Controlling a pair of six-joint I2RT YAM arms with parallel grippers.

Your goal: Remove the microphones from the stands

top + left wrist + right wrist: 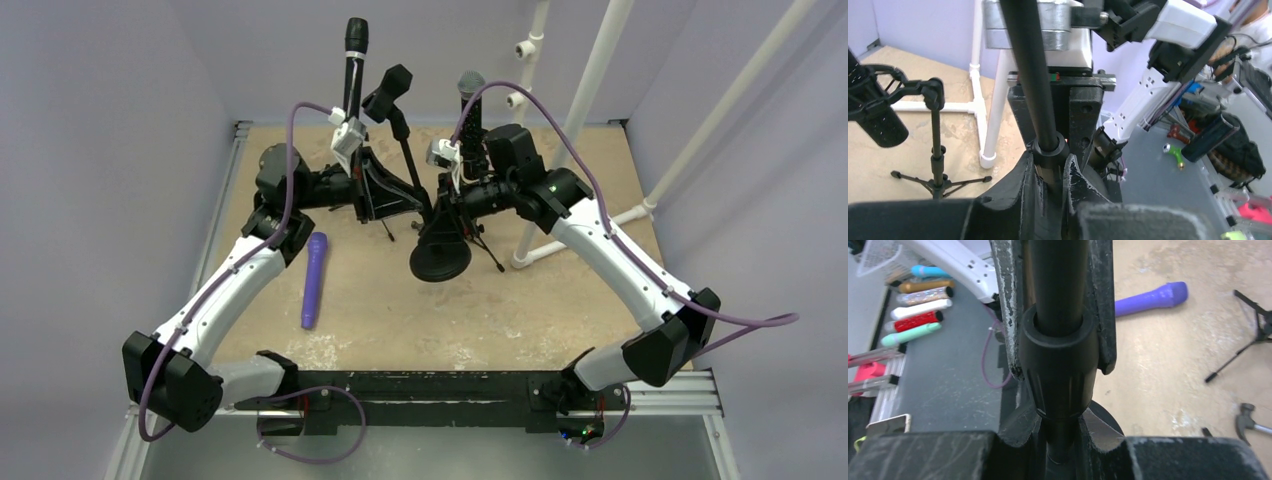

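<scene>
A black microphone [392, 85] sits tilted in the clip of a black stand with a round base [440, 262]. Both grippers are clamped on this stand's pole [408, 150] from opposite sides. My left gripper [412, 203] is shut on the pole just under its collar [1050, 150]. My right gripper [447, 197] is shut on the pole below the same collar [1060, 370]. In the left wrist view my left gripper [1050, 162] has the pole [1030, 70] between its jaws. In the right wrist view my right gripper [1058, 422] holds it likewise. The microphone is outside both wrist views.
Another black microphone [356, 55] and a grey-headed one [470, 92] stand on stands at the back. A purple microphone [314, 280] lies on the table to the left. A tripod stand [937, 150] and white pipe frame [590, 90] are close by.
</scene>
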